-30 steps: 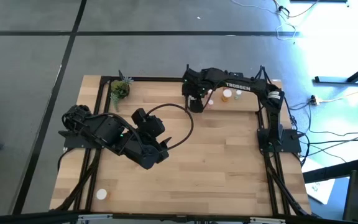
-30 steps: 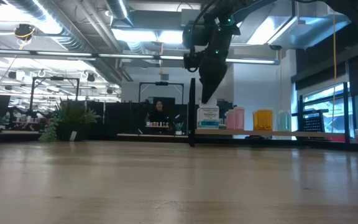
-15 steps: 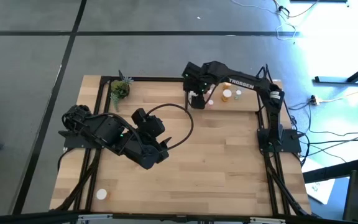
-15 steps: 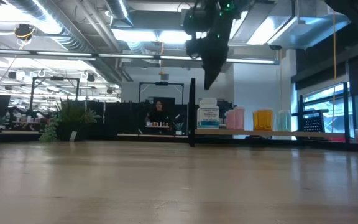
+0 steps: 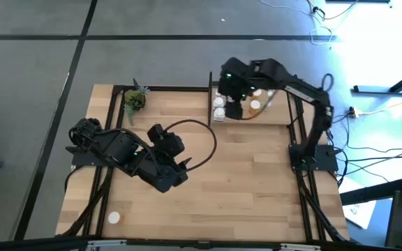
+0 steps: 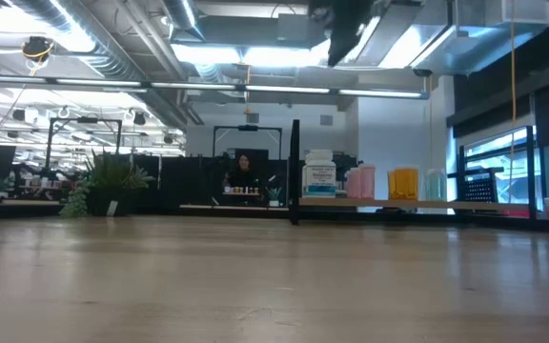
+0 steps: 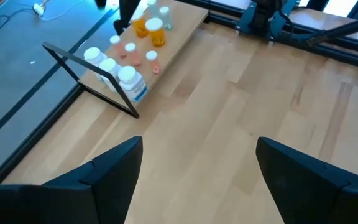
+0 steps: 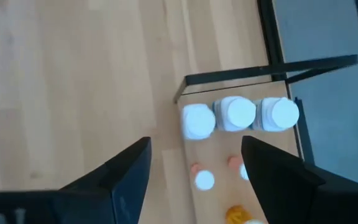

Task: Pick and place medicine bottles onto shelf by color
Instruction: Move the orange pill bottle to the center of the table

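The right arm reaches from its base at the table's right edge up and over toward the far side, its right gripper (image 5: 234,104) raised high with both fingers (image 8: 127,175) spread apart and nothing between them. The left arm is held high, and its left gripper (image 5: 175,174) is parted too, empty between the fingers (image 7: 107,177).

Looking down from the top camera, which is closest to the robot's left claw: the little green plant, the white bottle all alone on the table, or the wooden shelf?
From the left gripper, in the high view:
1. The light wooden shelf with black posts, far right.
2. The small green potted plant, at the table's far left corner.
3. The lone white-capped medicine bottle, near the front left edge, clearly farthest.
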Robot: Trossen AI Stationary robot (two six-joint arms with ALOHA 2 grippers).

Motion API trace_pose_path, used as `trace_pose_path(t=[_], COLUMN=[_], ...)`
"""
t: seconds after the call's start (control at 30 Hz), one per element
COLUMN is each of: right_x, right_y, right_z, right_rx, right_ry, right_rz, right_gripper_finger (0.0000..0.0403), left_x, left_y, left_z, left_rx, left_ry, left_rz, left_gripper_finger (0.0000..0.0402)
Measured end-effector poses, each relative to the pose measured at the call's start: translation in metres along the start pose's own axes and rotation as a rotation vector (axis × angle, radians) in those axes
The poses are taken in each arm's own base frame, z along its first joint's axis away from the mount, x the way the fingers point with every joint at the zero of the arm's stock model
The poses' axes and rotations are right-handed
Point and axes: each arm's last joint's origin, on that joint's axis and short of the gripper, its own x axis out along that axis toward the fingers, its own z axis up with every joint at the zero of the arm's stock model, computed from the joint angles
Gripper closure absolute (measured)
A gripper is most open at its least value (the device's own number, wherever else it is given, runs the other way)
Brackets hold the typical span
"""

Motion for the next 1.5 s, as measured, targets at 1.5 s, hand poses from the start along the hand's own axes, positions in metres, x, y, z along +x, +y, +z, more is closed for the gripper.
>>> trace_pose_path(t=[1.5], right_x=[-0.156], right_y=[0.133], right_z=[-0.139], right_rx=[-0.311], right_ry=[-0.587], right_rz=[0.382], right_gripper_finger=[0.0150], left_x=[0.019], left_y=[-0.033], left_z=[-0.105], left_rx=[-0.441], left_ry=[0.709], left_rz=[0.052], left_gripper_finger=[0.0092])
